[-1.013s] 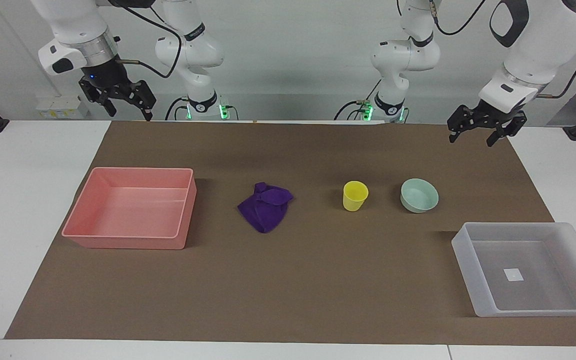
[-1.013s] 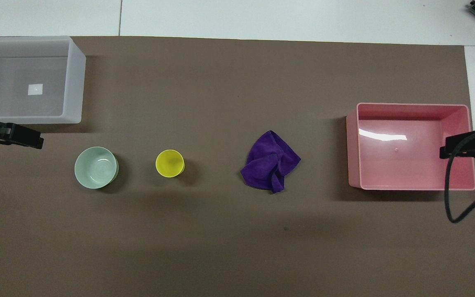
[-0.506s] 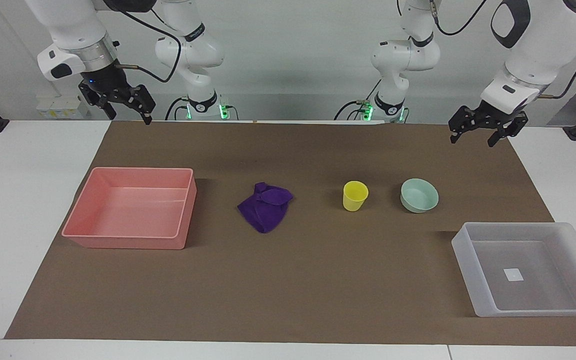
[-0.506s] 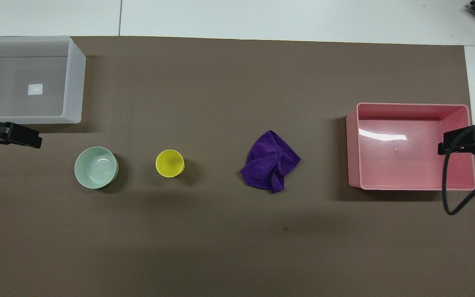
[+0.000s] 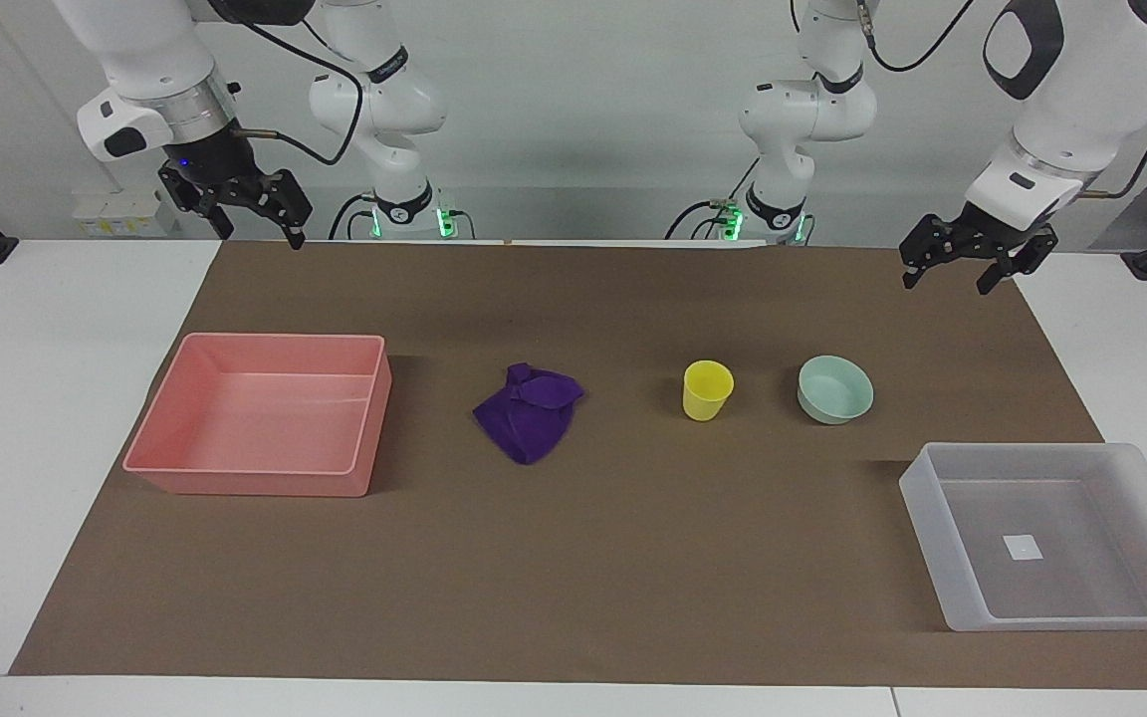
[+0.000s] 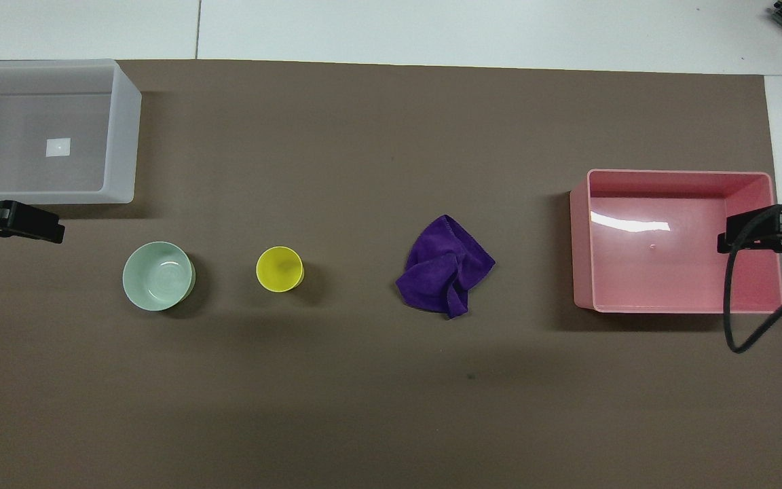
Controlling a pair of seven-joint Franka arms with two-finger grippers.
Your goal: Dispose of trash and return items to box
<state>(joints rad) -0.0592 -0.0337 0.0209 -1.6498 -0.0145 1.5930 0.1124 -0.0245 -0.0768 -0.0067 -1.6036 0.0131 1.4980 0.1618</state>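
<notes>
Both my grippers open, empty: right gripper (image 5: 253, 217) over mat edge, left gripper (image 5: 966, 263) likewise. Purple cloth (image 5: 528, 414) probably soft, light; pinch raised fold. Yellow cup (image 5: 707, 389) rim thin, maybe slippery.

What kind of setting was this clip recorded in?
Probably a robotics lab: a plain white table under a brown mat, the open left gripper and open right gripper raised, and props in a row: purple cloth, yellow cup, mint bowl.

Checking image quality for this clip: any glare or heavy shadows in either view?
Overhead view: a bright glare streak on the pink tray's floor; soft shadows beside the bowl and cup. Facing view: only a faint sheen in the tray; everything sharp.
</notes>
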